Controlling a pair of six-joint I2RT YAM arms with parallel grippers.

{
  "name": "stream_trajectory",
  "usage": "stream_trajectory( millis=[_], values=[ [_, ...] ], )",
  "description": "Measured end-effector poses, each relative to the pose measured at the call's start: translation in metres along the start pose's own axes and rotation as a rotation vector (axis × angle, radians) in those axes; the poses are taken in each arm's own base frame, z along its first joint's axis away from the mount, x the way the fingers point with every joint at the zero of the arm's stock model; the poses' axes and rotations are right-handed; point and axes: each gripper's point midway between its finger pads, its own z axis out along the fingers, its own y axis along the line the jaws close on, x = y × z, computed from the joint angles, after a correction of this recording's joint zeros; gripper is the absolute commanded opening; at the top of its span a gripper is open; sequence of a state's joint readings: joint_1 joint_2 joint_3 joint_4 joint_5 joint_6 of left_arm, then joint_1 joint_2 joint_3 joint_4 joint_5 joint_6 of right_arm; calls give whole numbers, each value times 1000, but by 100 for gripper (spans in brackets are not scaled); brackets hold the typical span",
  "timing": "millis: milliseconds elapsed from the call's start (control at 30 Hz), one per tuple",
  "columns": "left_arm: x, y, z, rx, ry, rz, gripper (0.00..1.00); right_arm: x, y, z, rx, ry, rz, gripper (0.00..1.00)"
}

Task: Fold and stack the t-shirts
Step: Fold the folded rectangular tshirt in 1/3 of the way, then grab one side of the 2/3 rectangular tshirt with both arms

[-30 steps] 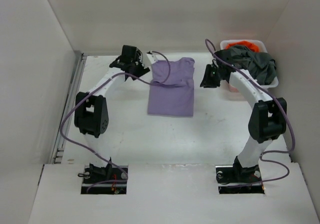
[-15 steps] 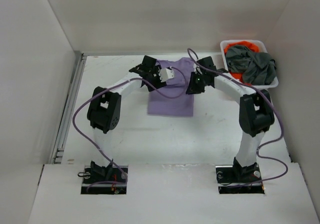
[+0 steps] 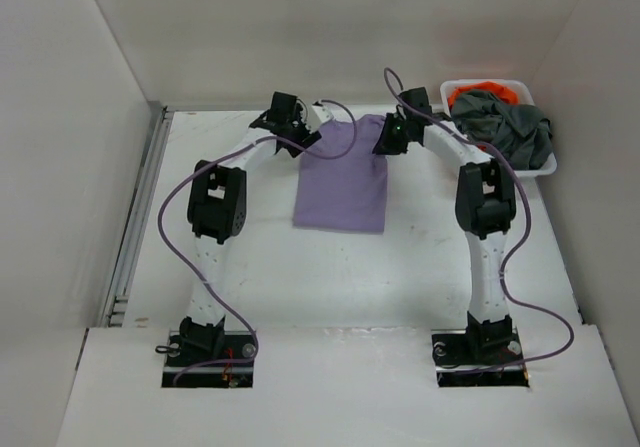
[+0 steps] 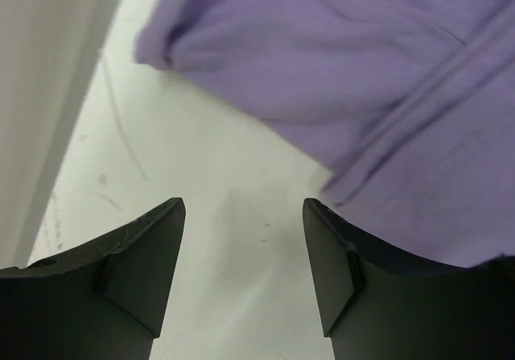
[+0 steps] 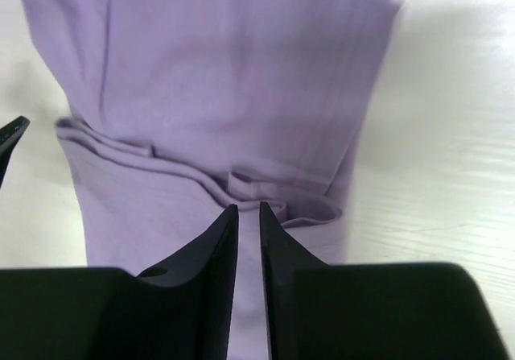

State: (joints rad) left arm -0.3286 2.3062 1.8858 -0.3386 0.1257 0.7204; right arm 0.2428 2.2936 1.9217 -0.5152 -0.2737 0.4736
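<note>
Since the lavender t-shirt (image 3: 342, 172) lies flat on the surface (image 3: 420, 267) as a long strip, with its long side running from the far wall toward the arm bases, you should look at its far end first, because both arms reach there. Your left end effector (image 4: 244, 207) hangs over bare surface just beside the shirt's far left corner. Its jaws stand well apart and hold nothing, and the cloth lies ahead of it and to its right. Your right end effector (image 5: 249, 208) is right above the far right part of the shirt, by a small folded ridge of cloth. Its jaws are almost together with only a thin slit between them, and you cannot tell if any cloth is pinched there. I think the right one is nearer the shirt, so the left one would need to slide to its right onto the cloth. The dark grey t-shirt (image 3: 512, 129) and the orange t-shirt (image 3: 482, 93) sit heaped in the white basket (image 3: 540, 170) at the far right, well apart from this shirt.
</note>
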Motion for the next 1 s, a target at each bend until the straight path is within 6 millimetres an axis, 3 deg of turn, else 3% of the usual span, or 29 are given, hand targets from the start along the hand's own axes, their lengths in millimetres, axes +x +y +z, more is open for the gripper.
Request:
stream_trajectory(
  millis=[133, 233, 333, 433, 533, 667, 733, 1000],
  values=[
    [-7, 15, -5, -51, -25, -28, 62, -21, -3, -12, 5, -48, 0, 28],
    [-1, -3, -30, -14, -28, -12, 63, -12, -5, -32, 24, -48, -4, 46],
    [9, -35, -82, 54, -26, 68, 63, 18, -11, -74, 57, -37, -15, 60],
    [14, -67, -131, 95, -48, 182, 63, 58, -17, -122, 78, -37, -19, 66],
    [24, -105, -151, 145, -61, 286, 63, 100, -22, -147, 78, -30, -13, 68],
    [53, -165, -141, 253, -16, 375, 63, 151, -24, -134, 66, 46, 16, 67],
    [63, -183, -136, 293, 4, 399, 63, 169, -22, -123, 58, 86, 35, 66],
    [62, -185, -116, 262, 5, 430, 61, 205, -6, -94, 18, 149, 92, 64]
  ],
)
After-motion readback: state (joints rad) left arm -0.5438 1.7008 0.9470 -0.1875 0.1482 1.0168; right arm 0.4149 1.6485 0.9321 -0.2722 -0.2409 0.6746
